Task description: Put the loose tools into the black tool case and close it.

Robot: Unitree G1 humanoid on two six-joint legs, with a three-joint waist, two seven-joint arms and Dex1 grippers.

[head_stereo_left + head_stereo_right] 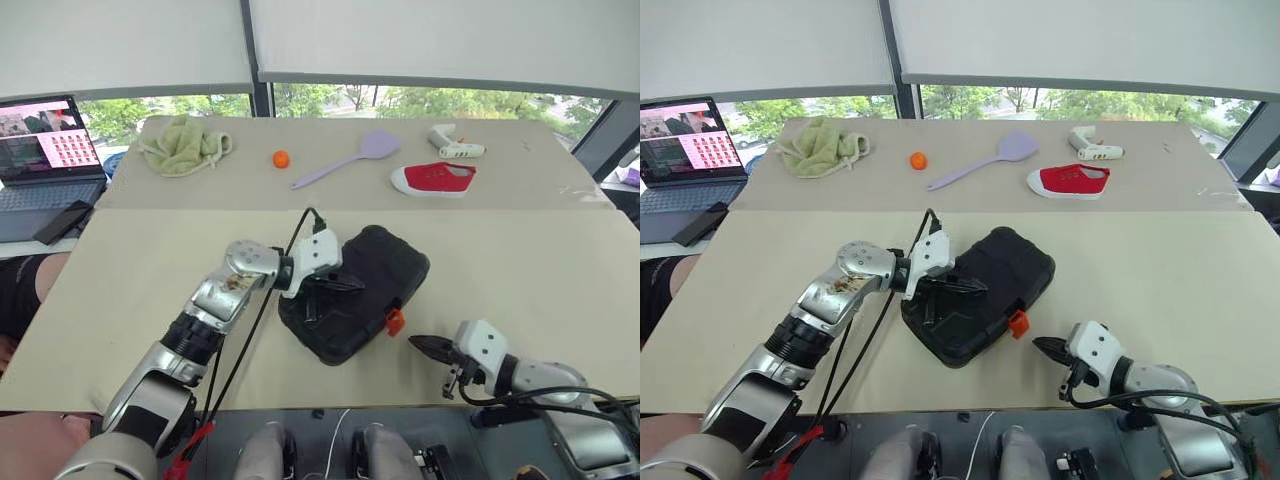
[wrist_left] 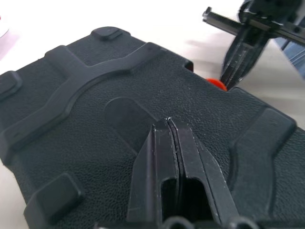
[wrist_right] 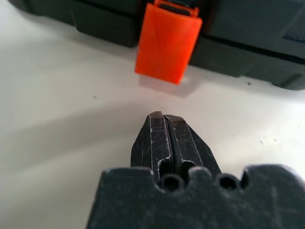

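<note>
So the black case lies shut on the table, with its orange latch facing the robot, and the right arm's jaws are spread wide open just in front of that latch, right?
Not quite: the right gripper has its jaws pressed shut, not spread, as the right wrist view shows. The rest holds: the black case lies shut on the table, its orange latch facing the robot, the gripper just short of it.
</note>
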